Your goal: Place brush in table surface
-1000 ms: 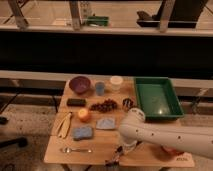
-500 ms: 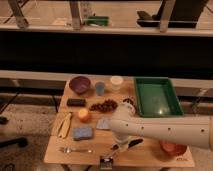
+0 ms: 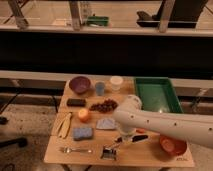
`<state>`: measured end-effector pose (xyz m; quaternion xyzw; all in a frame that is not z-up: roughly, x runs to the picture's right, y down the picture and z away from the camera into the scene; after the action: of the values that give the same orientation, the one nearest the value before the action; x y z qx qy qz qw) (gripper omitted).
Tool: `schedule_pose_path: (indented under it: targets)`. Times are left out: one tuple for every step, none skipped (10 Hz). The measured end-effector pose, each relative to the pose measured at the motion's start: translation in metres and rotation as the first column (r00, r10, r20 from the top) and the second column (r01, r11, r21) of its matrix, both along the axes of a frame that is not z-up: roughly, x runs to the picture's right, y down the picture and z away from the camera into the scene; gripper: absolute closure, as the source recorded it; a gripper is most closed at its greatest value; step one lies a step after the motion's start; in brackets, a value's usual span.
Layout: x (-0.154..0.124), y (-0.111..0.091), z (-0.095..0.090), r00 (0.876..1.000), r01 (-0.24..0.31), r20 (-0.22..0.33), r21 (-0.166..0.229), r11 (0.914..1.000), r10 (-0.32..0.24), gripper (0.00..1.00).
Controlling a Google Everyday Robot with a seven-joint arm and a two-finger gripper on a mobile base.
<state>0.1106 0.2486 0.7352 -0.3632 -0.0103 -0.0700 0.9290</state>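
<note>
1. The brush (image 3: 110, 150) is above the table surface (image 3: 150, 158), forward and left of the green tray (image 3: 156, 80), close to the table's front edge. Its squarish head points at the camera and its slim handle slants back toward the tray.
2. The gripper (image 3: 124, 141) sits at the tray-side end of the handle. I cannot tell whether it is gripping or has let go.
3. The placing is not finished yet. Best to lower the brush to the table, release fully and then rise straight up, so the handle is not dragged.
4. The fork (image 3: 75, 149) and blue sponge (image 3: 82, 133) lie farther left of the tray. An orange bowl (image 3: 172, 146) sits just forward of the tray.
5. The wood is flat and light brown. Behind the tray a dark barrier crosses the room.
</note>
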Motion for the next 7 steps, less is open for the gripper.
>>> schedule_pose_path:
  targets:
    - [0.010, -0.007, -0.002, 1.000, -0.024, 0.011, 0.011, 0.9997, 0.024, 0.98]
    - [0.016, -0.011, -0.005, 0.999, -0.039, 0.031, 0.020, 0.9990, 0.038, 0.98]
    - [0.014, -0.011, -0.007, 0.998, -0.043, 0.055, 0.025, 0.9987, 0.042, 0.98]
    - [0.012, -0.008, -0.011, 0.996, -0.045, 0.081, 0.026, 0.9986, 0.043, 0.98]
    - [0.008, -0.002, -0.015, 0.994, -0.043, 0.104, 0.023, 0.9988, 0.040, 0.98]
    - [0.000, 0.005, -0.018, 0.991, -0.039, 0.132, 0.014, 0.9991, 0.037, 0.98]
    - [-0.006, 0.009, -0.019, 0.987, -0.034, 0.154, 0.010, 0.9994, 0.032, 0.98]
